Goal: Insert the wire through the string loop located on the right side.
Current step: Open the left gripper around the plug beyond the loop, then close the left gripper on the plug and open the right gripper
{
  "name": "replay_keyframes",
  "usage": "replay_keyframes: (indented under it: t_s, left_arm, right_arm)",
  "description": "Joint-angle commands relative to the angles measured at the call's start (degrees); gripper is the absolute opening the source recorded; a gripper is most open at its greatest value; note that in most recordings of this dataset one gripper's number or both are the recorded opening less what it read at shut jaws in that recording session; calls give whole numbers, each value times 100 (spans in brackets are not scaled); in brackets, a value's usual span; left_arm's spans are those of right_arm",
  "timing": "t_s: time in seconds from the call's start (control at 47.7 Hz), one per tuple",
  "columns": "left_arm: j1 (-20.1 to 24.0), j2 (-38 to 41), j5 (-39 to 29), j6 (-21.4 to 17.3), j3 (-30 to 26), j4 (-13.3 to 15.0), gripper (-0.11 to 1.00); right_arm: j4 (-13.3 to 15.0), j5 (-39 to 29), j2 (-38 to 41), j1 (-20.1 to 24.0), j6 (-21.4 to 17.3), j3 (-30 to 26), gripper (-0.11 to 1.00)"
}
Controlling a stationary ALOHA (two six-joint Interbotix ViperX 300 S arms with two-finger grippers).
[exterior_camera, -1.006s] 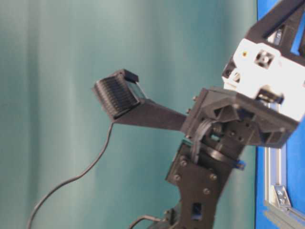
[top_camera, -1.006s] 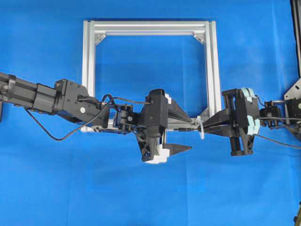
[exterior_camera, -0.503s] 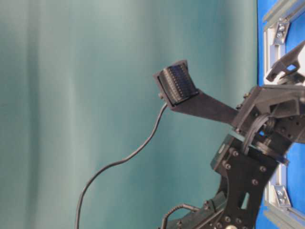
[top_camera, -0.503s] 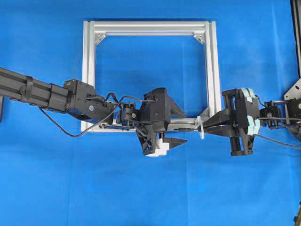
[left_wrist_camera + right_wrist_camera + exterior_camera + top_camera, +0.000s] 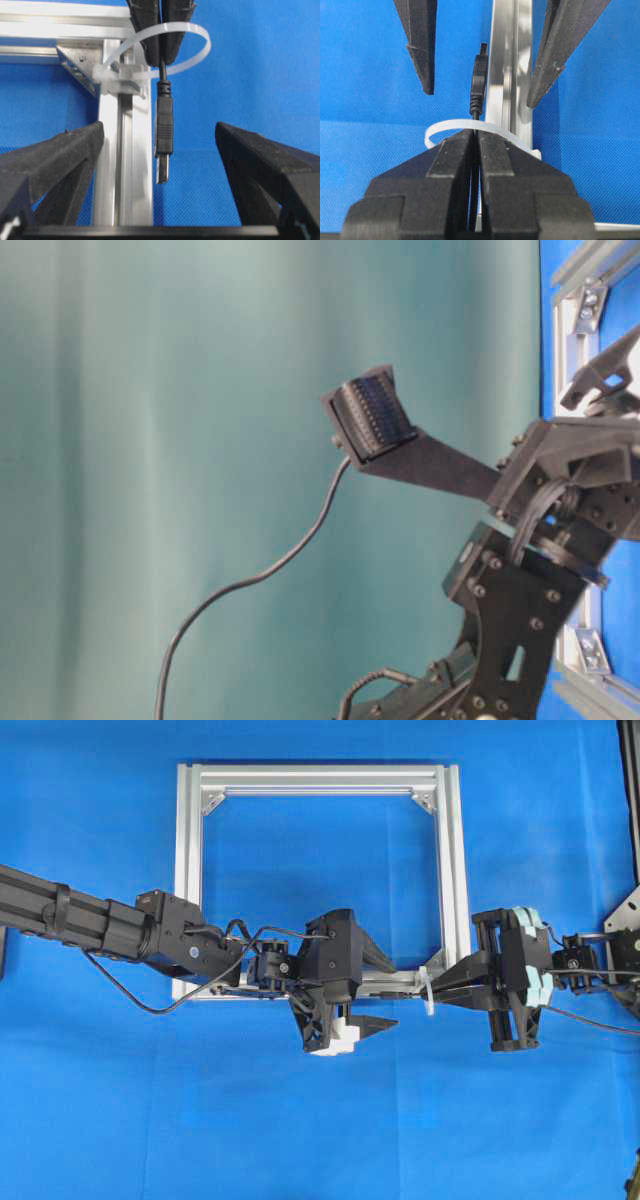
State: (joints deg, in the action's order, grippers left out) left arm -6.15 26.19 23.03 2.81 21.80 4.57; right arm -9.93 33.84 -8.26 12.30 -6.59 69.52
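Wire [image 5: 163,107] already pokes through the string loop [image 5: 197,47] at the frame's [image 5: 448,870] lower right corner, plug tip hanging free on the far side, just beside the aluminium rail. Right gripper [image 5: 476,150]: jaws pinched shut on the wire just behind the loop. Left gripper [image 5: 160,150]: jaws wide, one on either side of the plug, not touching it.

Judged step: left gripper to close on the plug and draw the wire onward.

Risks, as I read them:
- Far jaw sits close to the rail; closing off-centre could clip the frame or nudge the plug sideways.
- Plug is slim; a shallow pinch may slip.
- If the right gripper lets go before the left grip is firm, the wire could spring back out of the loop.
- Pulling against a clamped wire could drag on the loop.
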Motion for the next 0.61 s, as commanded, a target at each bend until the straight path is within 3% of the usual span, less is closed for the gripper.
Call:
replay_keyframes:
  t_s: [0.0,0.189,0.335,0.587]
  left_arm:
    - [-18,-141,53,0,-114,-9,88]
    - [-18,-149,53,9,-123,-9,88]
    - [-44,-193,53,0,-123,-18,80]
    - [-105,-211,149,-264,-79,-26,10]
  right_arm:
    - [0,44,-26,-9,9,-88,-4]
    - [9,35,-26,-9,9,-88,-4]
    - [0,26,-26,-9,9,-88,-4]
    - [9,18,-26,-9,9,-88,-4]
